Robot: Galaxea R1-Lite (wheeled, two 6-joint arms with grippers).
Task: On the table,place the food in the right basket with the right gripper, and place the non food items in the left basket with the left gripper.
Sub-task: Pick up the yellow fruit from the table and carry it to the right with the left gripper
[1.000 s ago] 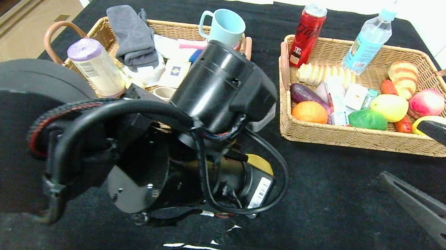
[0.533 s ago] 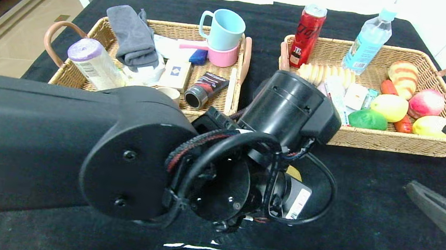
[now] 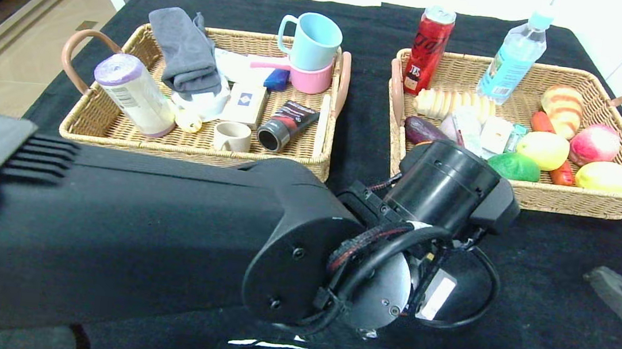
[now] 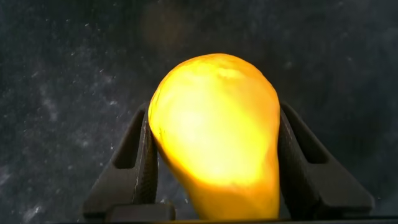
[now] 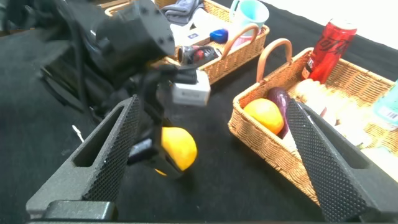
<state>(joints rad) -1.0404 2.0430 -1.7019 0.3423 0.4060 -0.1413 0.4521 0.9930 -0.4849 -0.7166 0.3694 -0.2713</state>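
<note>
My left gripper (image 4: 212, 112) is shut on the larger yellow fruit (image 4: 214, 143) and holds it just above the black table (image 3: 531, 336), in front of the right basket (image 3: 574, 202). The right wrist view shows that fruit (image 5: 180, 148) in the left claw. In the head view the left wrist (image 3: 448, 189) hides both. My right gripper (image 3: 613, 228) is open and empty at the right edge. The lemon (image 3: 604, 176) and the green gum pack (image 3: 517, 135) lie in the right basket. The cosmetic tube (image 3: 287, 126), cream cup (image 3: 232, 136) and white marker (image 3: 324, 119) lie in the left basket (image 3: 118, 134).
The left arm (image 3: 138, 226) spans the front of the table. A red can (image 3: 429, 48) and a water bottle (image 3: 514, 57) stand at the back of the right basket. Stacked mugs (image 3: 312, 53) and a grey cloth (image 3: 185, 51) sit in the left basket.
My left arm has swept to the right with the yellow fruit, from in front of the left basket to in front of the right basket. My right gripper has drawn back toward the right edge.
</note>
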